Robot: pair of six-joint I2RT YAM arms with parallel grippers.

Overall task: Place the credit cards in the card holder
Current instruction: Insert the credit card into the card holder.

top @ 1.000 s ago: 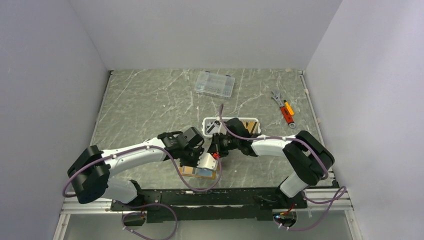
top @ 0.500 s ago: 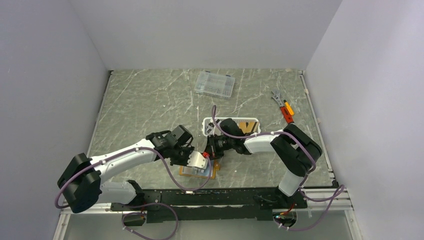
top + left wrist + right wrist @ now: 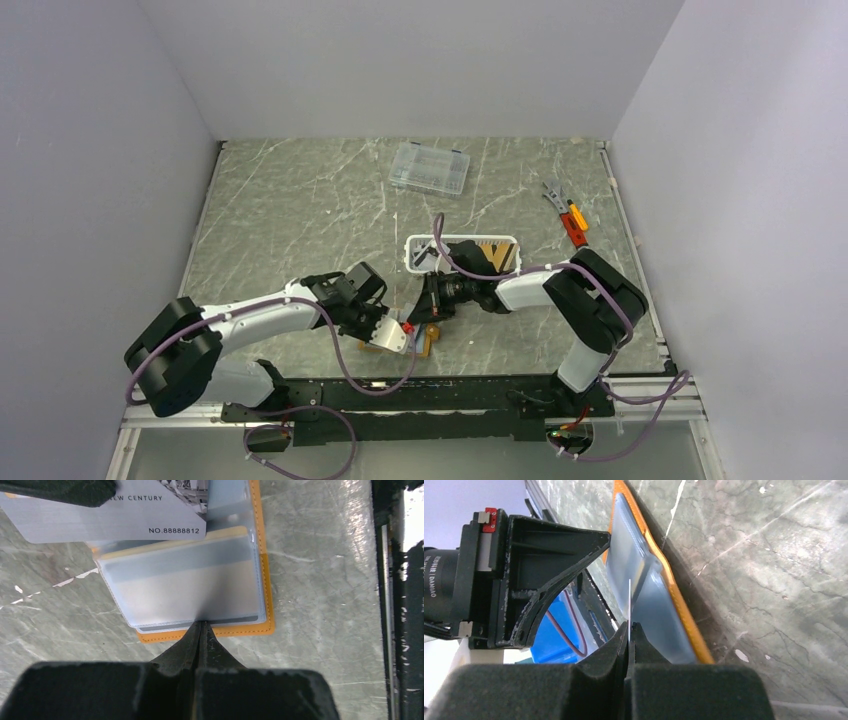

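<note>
The orange card holder (image 3: 266, 587) lies open on the marble table near the front edge, its clear inner pockets facing up; its orange edge also shows in the top view (image 3: 427, 345) and the right wrist view (image 3: 671, 592). My left gripper (image 3: 202, 626) is shut on the edge of a clear pocket (image 3: 185, 587), and in the top view it (image 3: 383, 328) is at the holder's left. My right gripper (image 3: 630, 626) is shut on a grey-white credit card (image 3: 115, 515), seen edge-on (image 3: 629, 597) just over the pockets. More cards (image 3: 495, 255) stand in the white basket.
The white slotted basket (image 3: 462, 240) sits just behind the right gripper (image 3: 420, 318). A clear compartment box (image 3: 430, 168) is at the back centre. A wrench and an orange tool (image 3: 568, 218) lie at the right. The black front rail (image 3: 400, 600) runs close beside the holder.
The left gripper has moved lower. The left gripper stays pinched on the clear pocket, and the right gripper has brought the grey-white card down over the holder.
</note>
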